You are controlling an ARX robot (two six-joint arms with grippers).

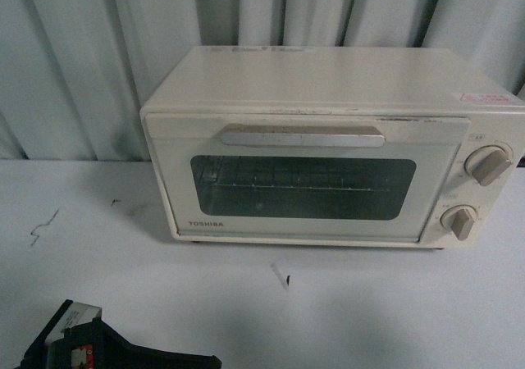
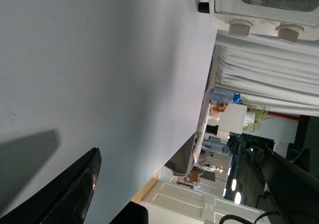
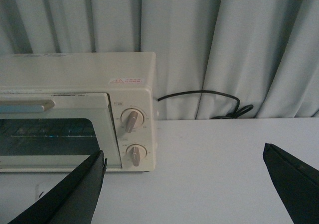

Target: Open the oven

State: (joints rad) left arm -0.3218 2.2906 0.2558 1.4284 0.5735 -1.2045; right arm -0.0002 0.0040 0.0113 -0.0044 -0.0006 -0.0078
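Along the back edge of the table (image 1: 123, 287) stands one oven (image 1: 328, 148), door closed, with one bar handle (image 1: 302, 136) and two knobs (image 1: 490, 165). Well short of it, the left gripper (image 2: 180, 154) and the right gripper (image 3: 184, 152) gape wide, grasping and touching nothing.

Staged test bay, probably a lab. Plain white surface (image 1: 123, 287); pleated pale curtain (image 1: 82, 57) as backdrop; oven (image 1: 328, 164) with black cable (image 3: 209, 97) along the curtain foot. Beyond the curtain: lit room, potted plant (image 2: 256, 115).
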